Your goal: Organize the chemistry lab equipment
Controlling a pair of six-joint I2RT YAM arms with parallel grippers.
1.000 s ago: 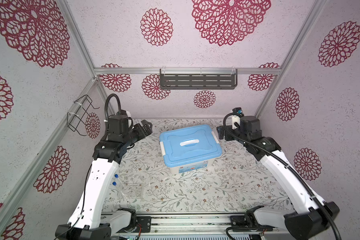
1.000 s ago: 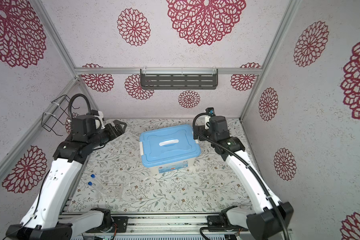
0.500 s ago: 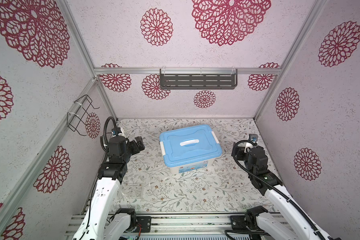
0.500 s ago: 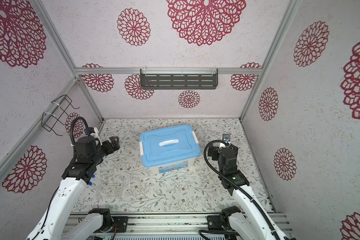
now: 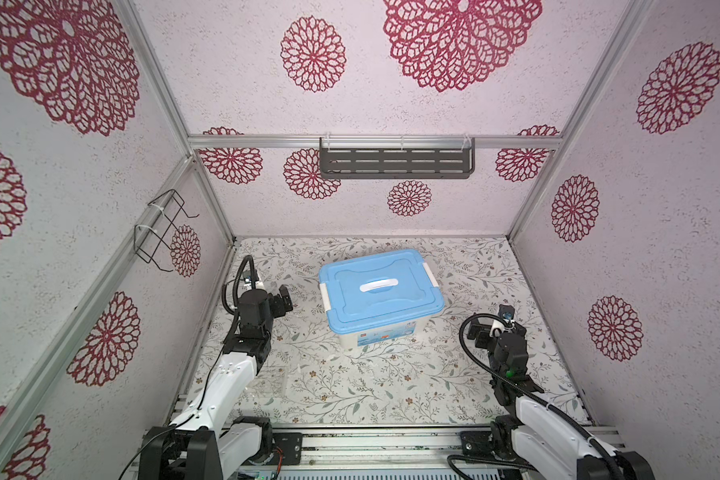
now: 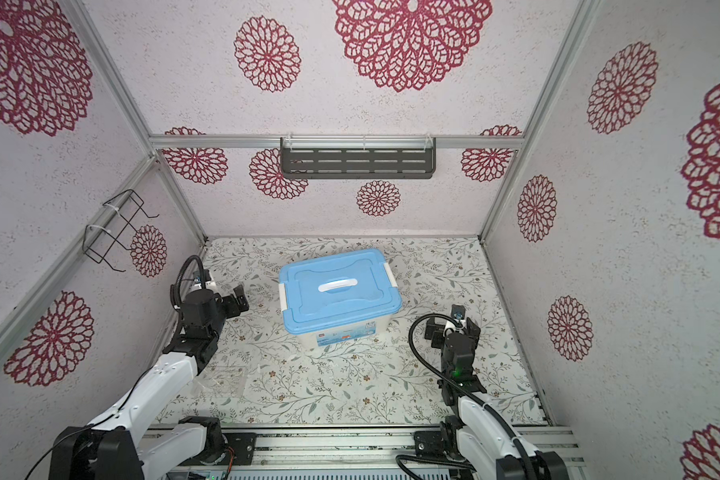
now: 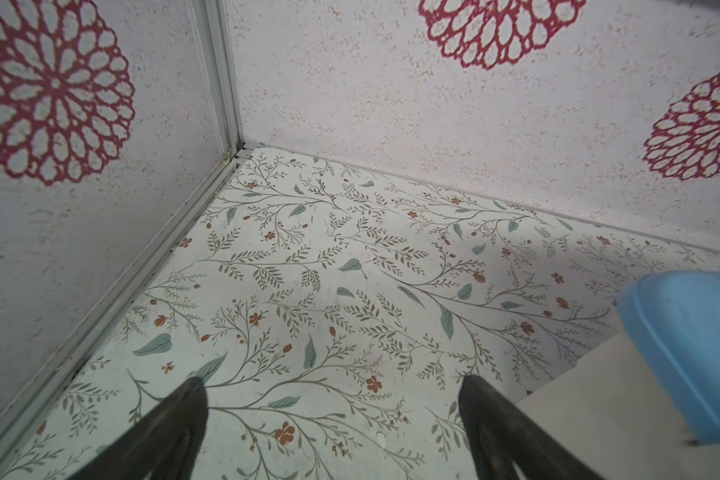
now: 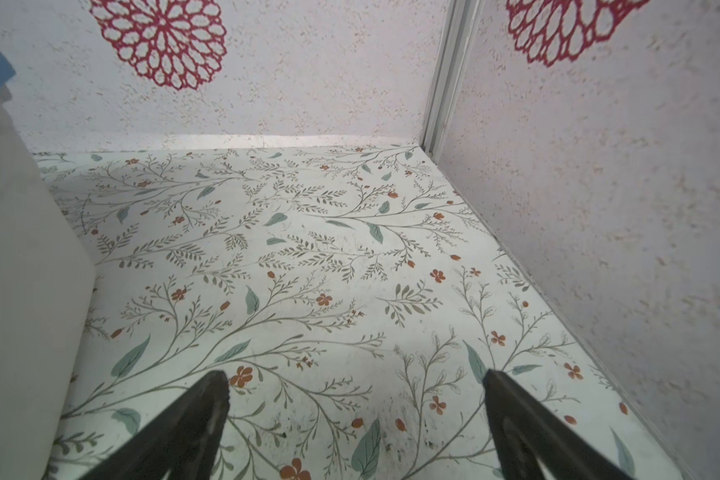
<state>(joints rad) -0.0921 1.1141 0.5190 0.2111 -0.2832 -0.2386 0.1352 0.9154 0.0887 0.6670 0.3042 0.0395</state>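
Pulled back: left end effector (image 7: 333,382), right end effector (image 8: 356,374) | gaping, empty | rack (image 6: 224,380) axis unclear

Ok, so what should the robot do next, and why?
Probably bring the left claw down toward the clear rack, which lies on the table right beside that arm. Both it and the right claw are open and empty. The blue lid sits shut on the white tub, so the rack is the only lab piece in plain view to grab.
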